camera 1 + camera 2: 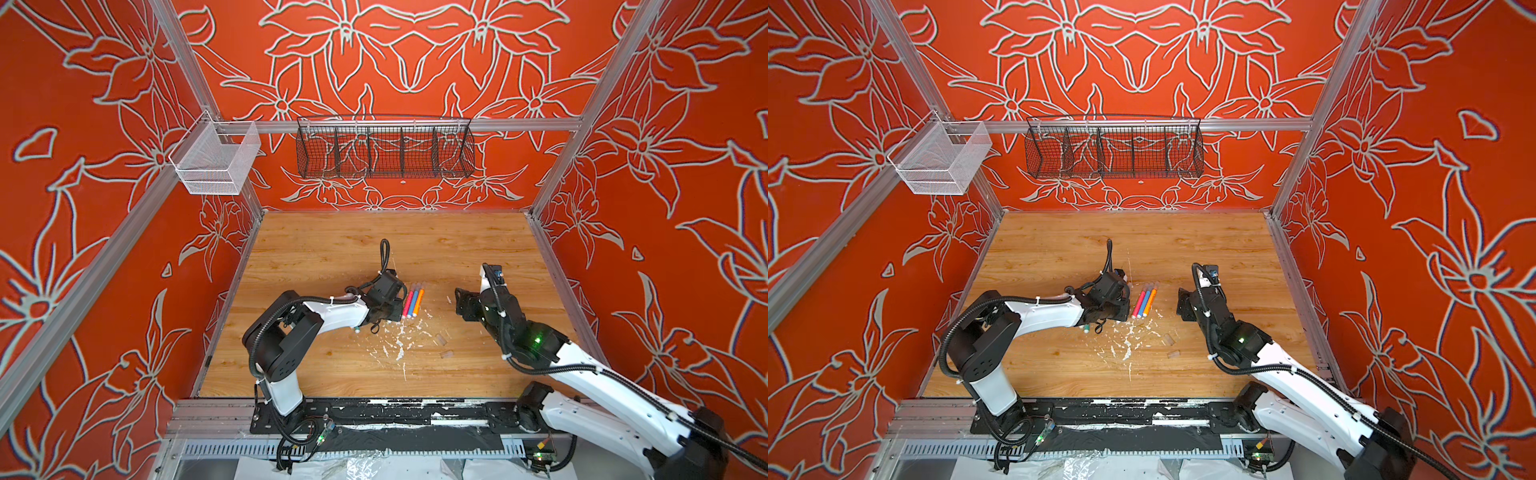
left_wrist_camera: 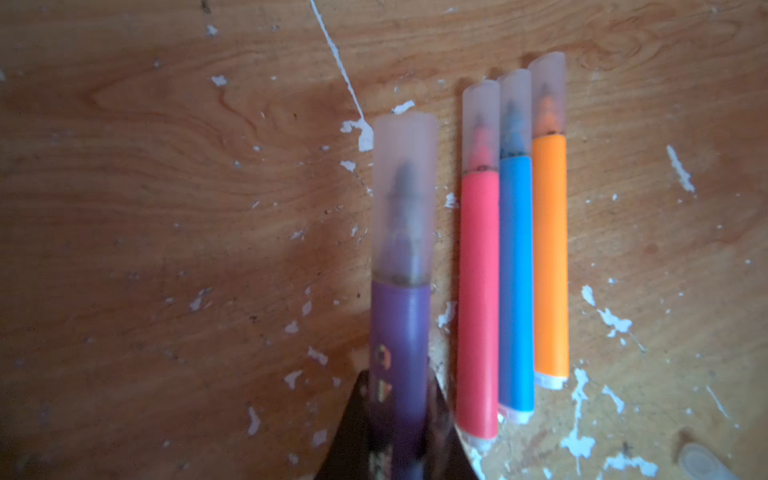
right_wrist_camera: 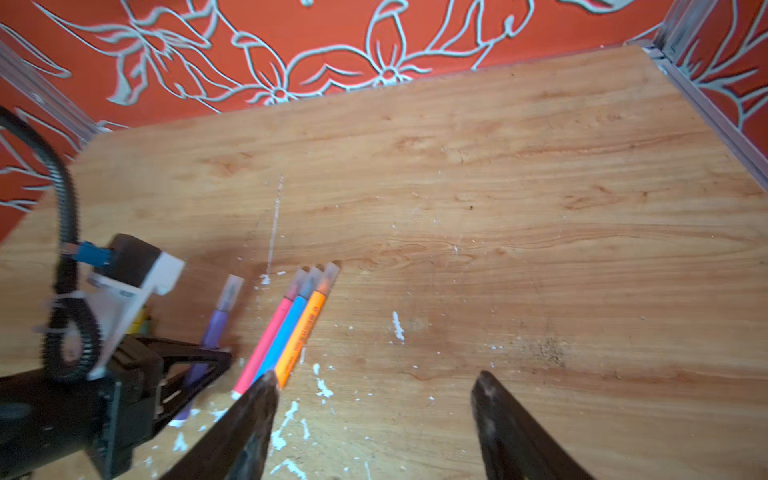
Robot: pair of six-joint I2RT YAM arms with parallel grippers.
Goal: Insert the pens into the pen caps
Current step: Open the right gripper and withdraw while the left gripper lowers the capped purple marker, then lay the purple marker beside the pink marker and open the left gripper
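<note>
While lying loose on the wooden tabletop [image 1: 324, 249], nearer than the pen row [image 1: 413, 301] and to its right: two translucent plastic pen caps [image 1: 440, 340]. Right of the row, right gripper [image 3: 374, 386] spread wide, empty. Left of it, left gripper [image 2: 399, 399] clamped on capped purple felt-tip pen [image 2: 401, 324], barrel print blurred. Within the row: pink felt-tip pen [image 2: 478, 291], blue felt-tip pen [image 2: 516, 270], orange felt-tip pen [image 2: 550, 249], capped, touching; orange barrel's black lettering unreadable.

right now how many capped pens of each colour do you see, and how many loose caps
pink pen: 1
blue pen: 1
orange pen: 1
purple pen, held in the left fingers: 1
loose caps: 2
total: 6 (4 capped pens, 2 loose caps)
</note>
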